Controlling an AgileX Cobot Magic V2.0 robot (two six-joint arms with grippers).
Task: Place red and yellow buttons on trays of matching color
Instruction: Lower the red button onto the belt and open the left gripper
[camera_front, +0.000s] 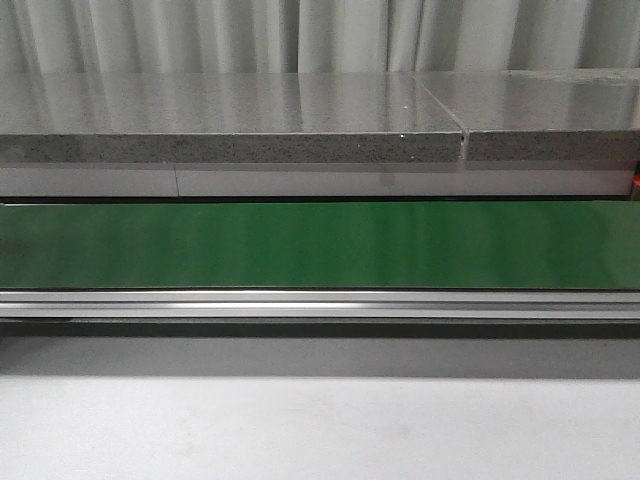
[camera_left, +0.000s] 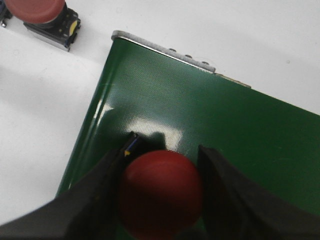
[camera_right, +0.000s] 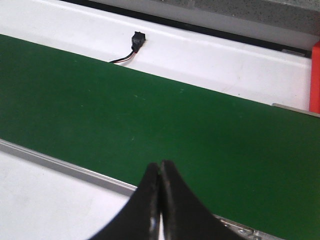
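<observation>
The green belt (camera_front: 320, 245) has a smooth, faintly glossy rubbery skin with a fine woven texture showing in the left wrist view, edged by a brushed bare-metal rail (camera_front: 320, 303) and, at its end, a metal strip (camera_left: 165, 50) with small fasteners. The red button (camera_left: 160, 192) between the dark matt fingers (camera_left: 227, 195) of the left end effector (camera_left: 160, 200) has a smooth, satin plastic dome, as does the second red button (camera_left: 40, 12) at 10 o'clock on its glossy black and yellow plastic base. The white counter (camera_front: 320, 430) looks matt and smooth, the grey slab (camera_front: 230, 120) behind the belt is polished on top with a speckled, stone-like edge, and the right end effector (camera_right: 160, 200) looks like matt black plastic.
</observation>
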